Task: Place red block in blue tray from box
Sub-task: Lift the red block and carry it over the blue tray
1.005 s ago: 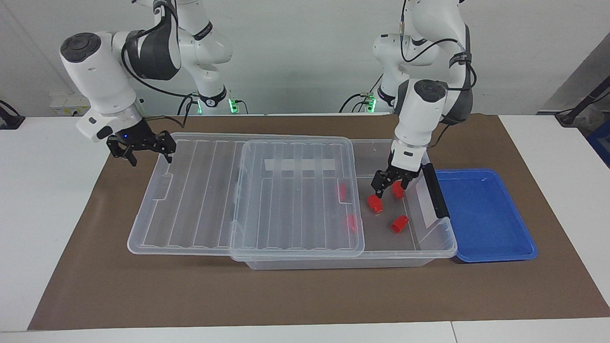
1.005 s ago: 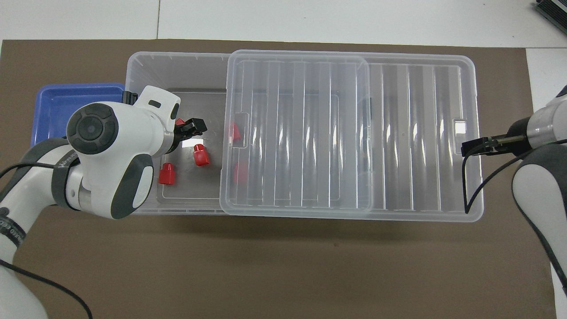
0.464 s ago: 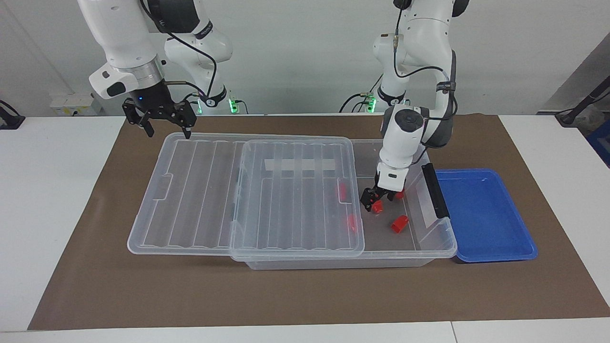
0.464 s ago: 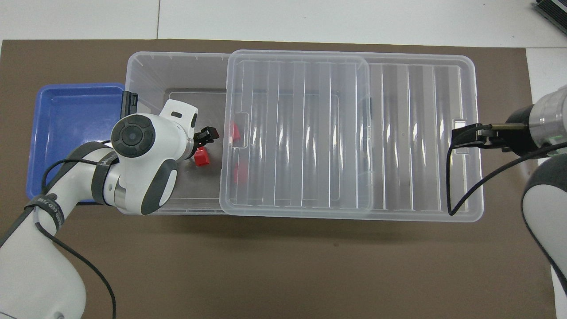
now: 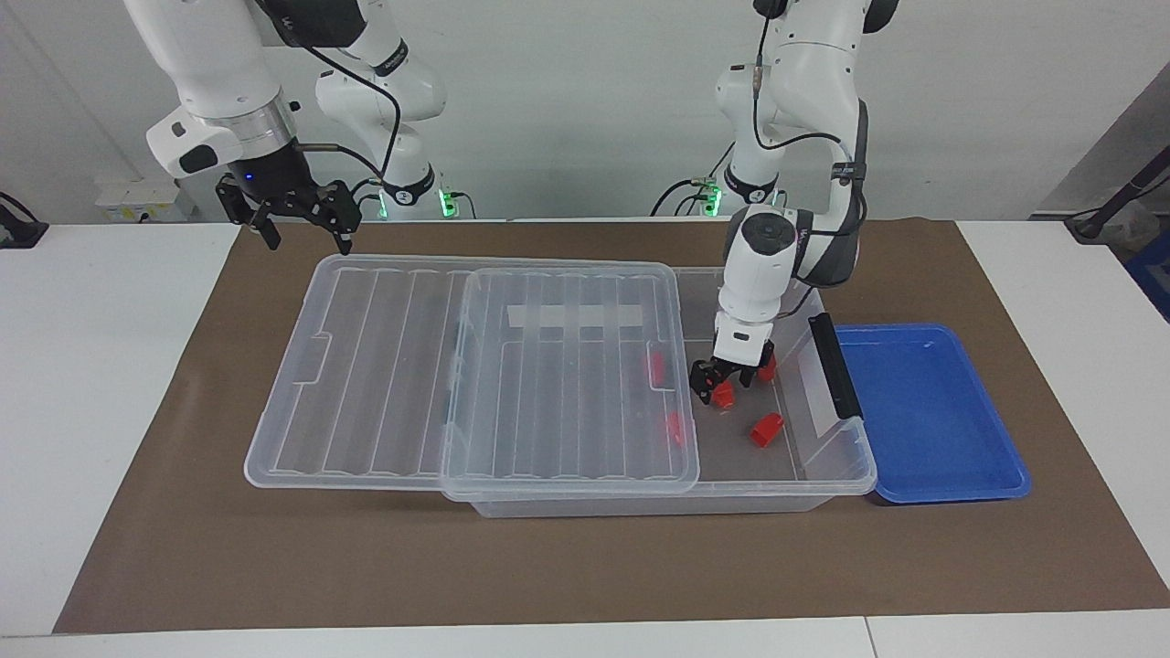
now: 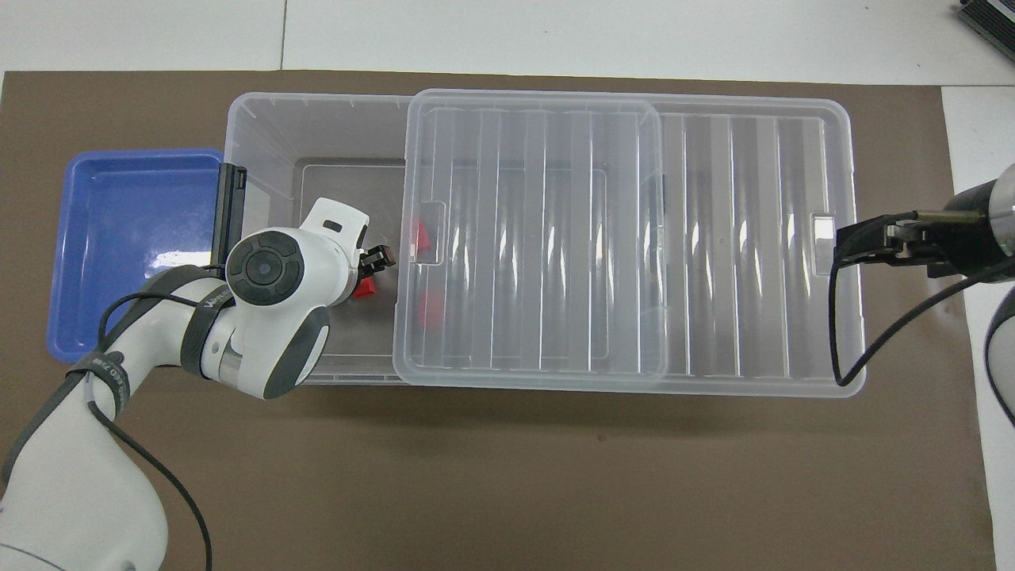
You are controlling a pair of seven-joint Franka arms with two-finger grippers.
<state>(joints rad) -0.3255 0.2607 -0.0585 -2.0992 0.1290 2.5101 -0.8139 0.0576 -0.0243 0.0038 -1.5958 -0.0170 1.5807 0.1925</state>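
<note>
- The left gripper (image 5: 719, 391) is being held down inside the open end of the box (image 5: 827, 480), at the left arm's end of the table.
- A red block (image 5: 724, 395) is being straddled by the fingers, one on each side of it; whether they are pressing it cannot be told, and the block seems to be lying on the box floor.
- In the overhead view only a corner of that block (image 6: 364, 289) is being shown, at about 3 o'clock from the white wrist that is covering the rest.
- A second block (image 5: 767, 429) is lying free on the floor at about 5 o'clock from the gripper in the facing view, and a third (image 5: 767, 366) is being half hidden by the wrist at about 2 o'clock.
- Two more blocks are being seen dimly through the clear lid (image 5: 512, 366) — one (image 5: 654, 367) nearer to the robots, one (image 5: 675, 428) farther.
- The lid is being left slid toward the right arm's end, covering most of the box.
- The blue tray (image 5: 951, 484) is lying just beside the box's latch end, with no block in it.
- The right gripper (image 5: 298, 228) is being held in the air over the mat by the middle of the box's right-arm end, its fingers spread wide and holding nothing.
</note>
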